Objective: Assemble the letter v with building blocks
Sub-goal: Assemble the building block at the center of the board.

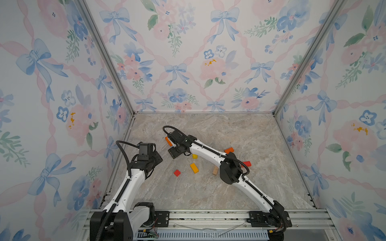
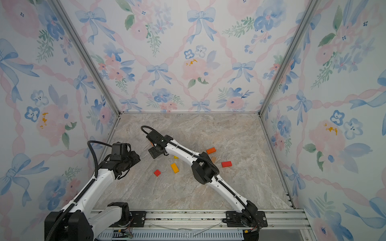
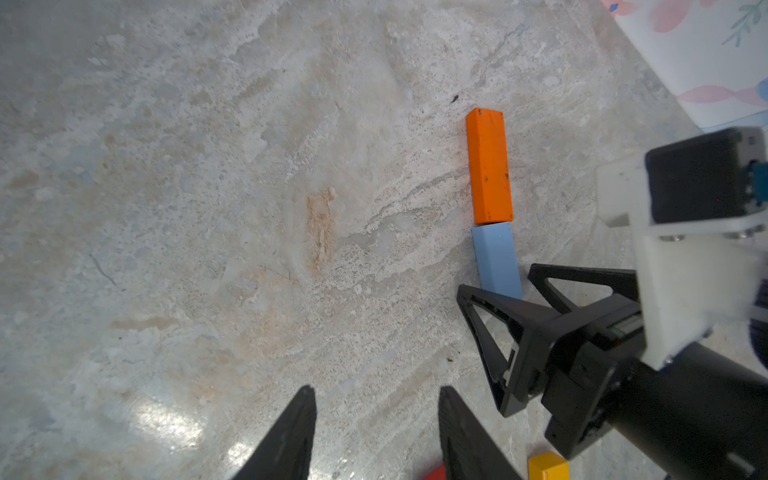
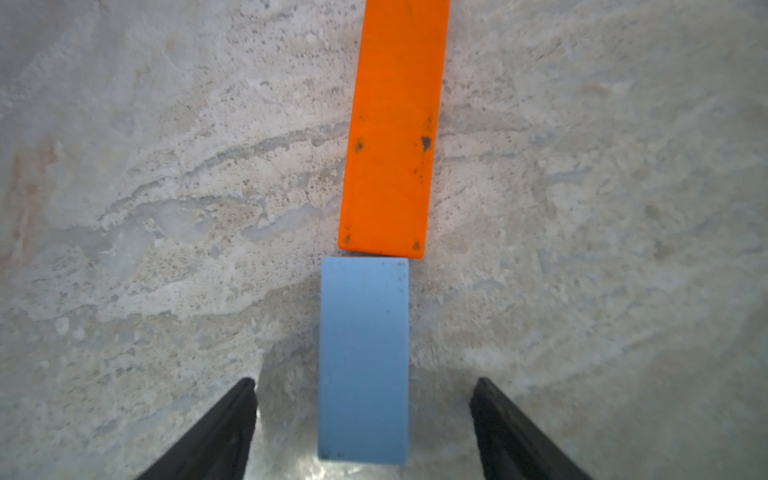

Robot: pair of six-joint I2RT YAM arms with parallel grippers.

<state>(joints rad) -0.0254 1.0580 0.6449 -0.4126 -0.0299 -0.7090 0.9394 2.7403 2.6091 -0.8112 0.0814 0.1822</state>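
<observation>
The right tool (image 4: pixel 363 384) hangs over the light blue brick (image 4: pixel 363 357). Its jaws stand wide apart on either side of the brick's long sides, with a gap on each side, so it grips nothing. The brick lies flat on the marble-patterned worktop (image 1: pixel 229 129), its long axis running straight out from between the fingers.

The long orange brick (image 4: pixel 392 137) lies end to end with it. Their short ends meet, or very nearly, at one corner. The orange one is turned a little off the blue one's line, so the pair makes one slightly bent stroke.

In a top view the long orange brick (image 1: pixel 168 141) points from far-left to near-right in the left middle of the worktop. The right wrist hides the blue one there.

The left tool (image 3: pixel 376 390) is open and empty, above bare worktop to the left of the pair.

The other bricks lie loose and well apart on the nearer and right-hand side:
- A yellow-orange brick (image 1: pixel 194 168), angled far-left to near-right.
- A small red brick (image 1: pixel 177 172) to its left.
- A small yellow brick (image 1: pixel 194 156), half under the right arm.
- A tan wood brick (image 1: pixel 215 170), pointing roughly near to far.
- A second orange brick (image 2: pixel 211 150) and a red brick (image 2: pixel 226 164), both lying mostly crosswise.
</observation>
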